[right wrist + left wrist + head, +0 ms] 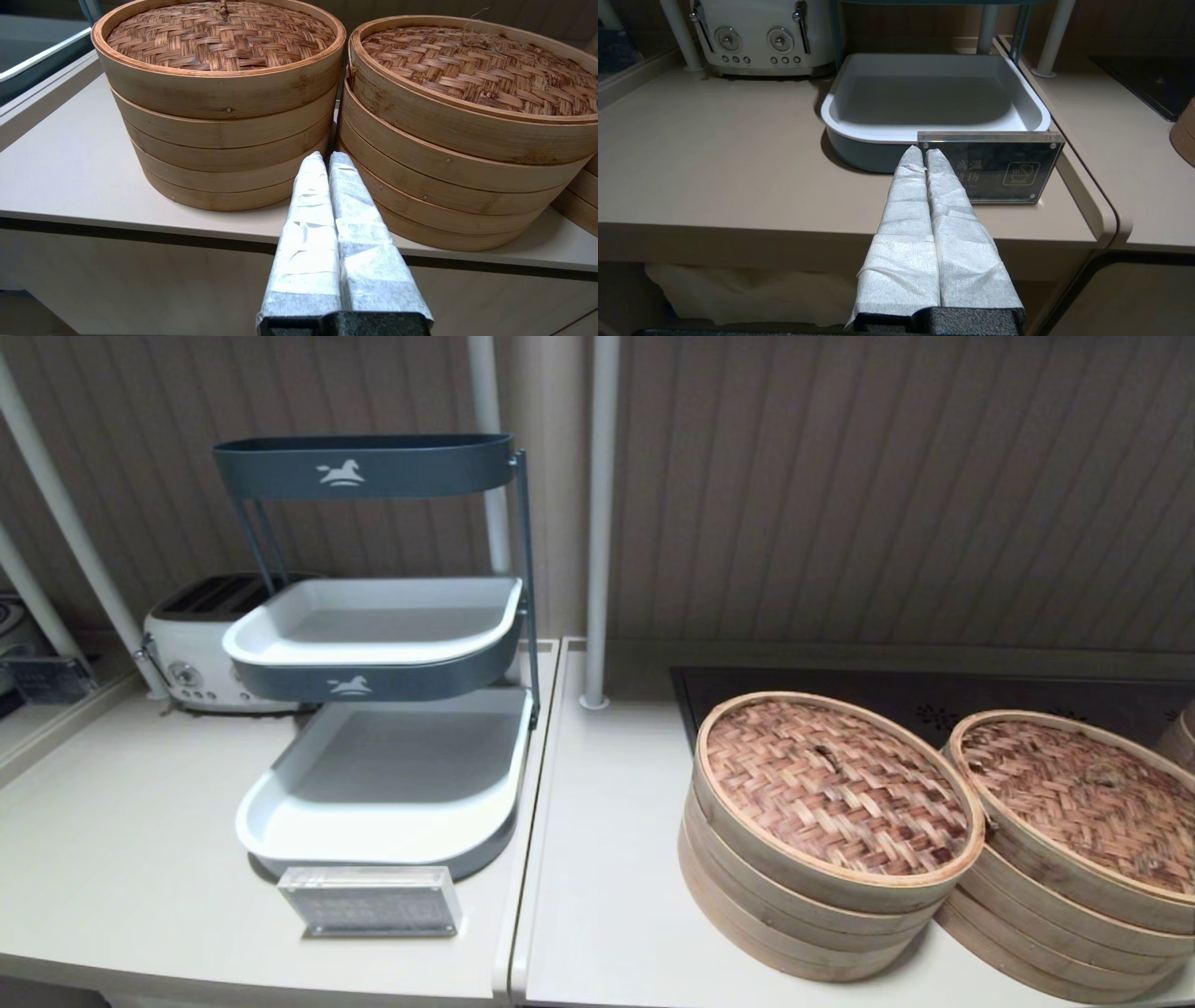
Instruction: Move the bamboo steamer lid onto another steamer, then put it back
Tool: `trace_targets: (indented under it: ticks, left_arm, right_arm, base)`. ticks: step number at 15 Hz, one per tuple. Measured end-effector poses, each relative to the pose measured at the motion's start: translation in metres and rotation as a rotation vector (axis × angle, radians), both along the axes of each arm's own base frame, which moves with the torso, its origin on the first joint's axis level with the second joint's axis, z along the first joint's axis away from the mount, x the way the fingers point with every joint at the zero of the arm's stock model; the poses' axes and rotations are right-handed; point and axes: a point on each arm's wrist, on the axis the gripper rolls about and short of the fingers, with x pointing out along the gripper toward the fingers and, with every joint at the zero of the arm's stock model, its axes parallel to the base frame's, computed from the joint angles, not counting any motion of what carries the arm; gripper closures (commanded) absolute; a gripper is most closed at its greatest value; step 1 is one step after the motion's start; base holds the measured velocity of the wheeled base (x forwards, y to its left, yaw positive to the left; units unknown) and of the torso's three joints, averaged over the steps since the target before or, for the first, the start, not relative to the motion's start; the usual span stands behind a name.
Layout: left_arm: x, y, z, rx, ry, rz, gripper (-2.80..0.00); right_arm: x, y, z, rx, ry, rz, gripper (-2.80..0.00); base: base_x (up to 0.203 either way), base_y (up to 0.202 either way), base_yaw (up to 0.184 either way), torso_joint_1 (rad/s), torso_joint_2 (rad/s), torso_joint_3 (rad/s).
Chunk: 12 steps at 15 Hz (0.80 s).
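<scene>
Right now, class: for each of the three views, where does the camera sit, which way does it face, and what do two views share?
Head: high, looking down on the counter; two round bamboo steamer stacks, grey tiered rack; no arm shows.
Left wrist: low before the counter; shut left gripper facing the clear acrylic sign.
Right wrist: low at the counter's edge; shut right gripper facing the steamers.
Shared: head and right wrist both show the reddish woven lid.

Reddish woven lid [836,784] flat on left steamer – neighbour steamer [1074,905] touching, lidded.

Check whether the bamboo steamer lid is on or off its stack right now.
On. The bamboo steamer lid sits flat and level atop its steamer stack, rim all around; neither end effector touches it.
</scene>
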Motion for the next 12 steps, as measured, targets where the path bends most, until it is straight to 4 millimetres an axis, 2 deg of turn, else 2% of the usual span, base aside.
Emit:
trace_targets:
  ticks: [12]
  left_arm:
    - [0.0000, 0.0000, 0.0000, -0.001, 0.000, -0.001, 0.00]
  right_arm:
    - [0.0001, -0.0002, 0.0001, 0.002, -0.001, -0.009, 0.00]
  base:
    - [0.000, 0.000, 0.000, 0.000, 0.00, 0.000]
